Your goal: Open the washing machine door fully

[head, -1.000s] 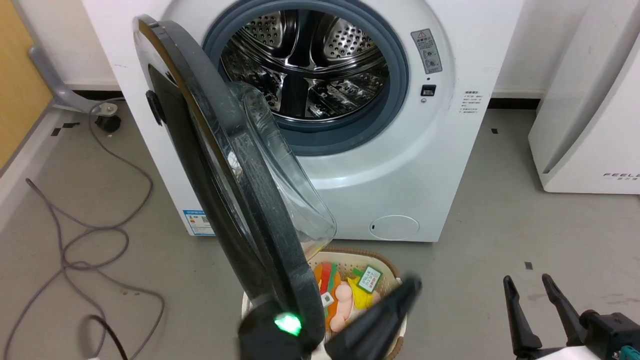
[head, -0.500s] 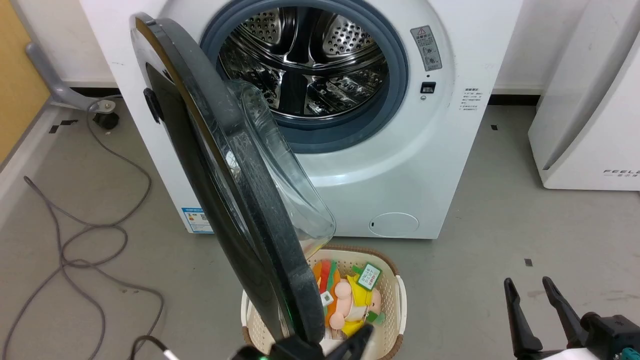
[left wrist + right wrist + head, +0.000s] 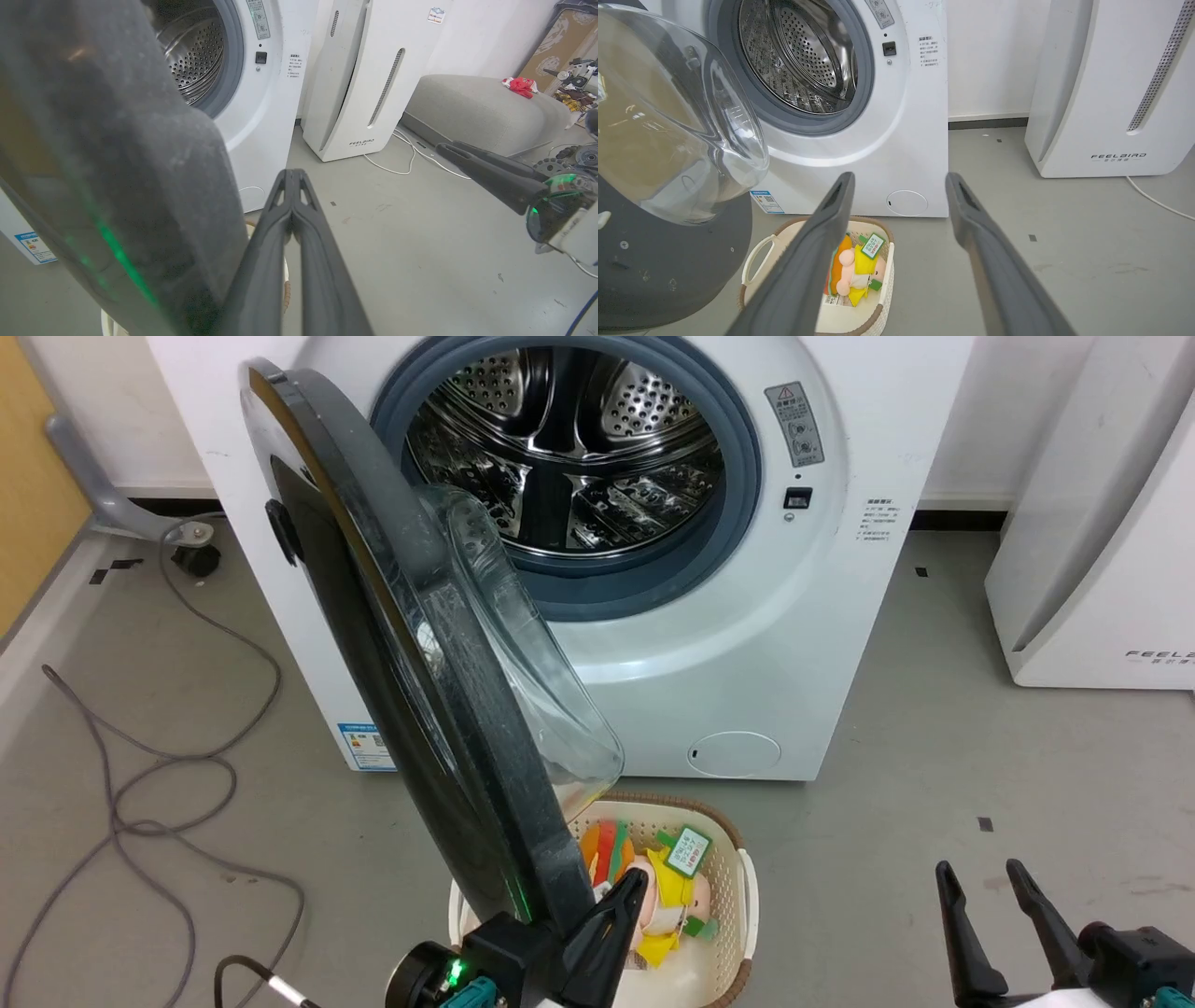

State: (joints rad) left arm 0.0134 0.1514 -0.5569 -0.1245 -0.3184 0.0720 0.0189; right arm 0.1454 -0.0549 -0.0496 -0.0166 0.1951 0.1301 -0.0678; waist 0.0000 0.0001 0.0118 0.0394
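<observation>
The washing machine door [image 3: 448, 691] stands partly open, swung out to the left, its black rim edge-on to me and its clear glass bowl [image 3: 523, 653] facing the steel drum opening [image 3: 569, 448]. My left gripper [image 3: 638, 879] is shut on nothing, low at the door's bottom edge, fingers just right of the rim. In the left wrist view the shut fingers [image 3: 292, 196] rise beside the dark door rim [image 3: 117, 163]; touch is unclear. My right gripper [image 3: 977, 870] hangs open at the lower right, away from the door. The right wrist view shows the right gripper [image 3: 900, 178] open and the door's glass bowl [image 3: 668, 126].
A cream basket [image 3: 744, 896] of soft toys sits on the floor under the door's lower edge, before the white washer [image 3: 747, 644]. Grey cables [image 3: 140, 775] loop on the floor at left. A white appliance [image 3: 1092, 551] stands to the right, a grey cushion [image 3: 476, 107] beyond it.
My left gripper dropped low to the door's bottom edge, closer to the rim than before. The door's angle looks unchanged; the right gripper stayed put.
</observation>
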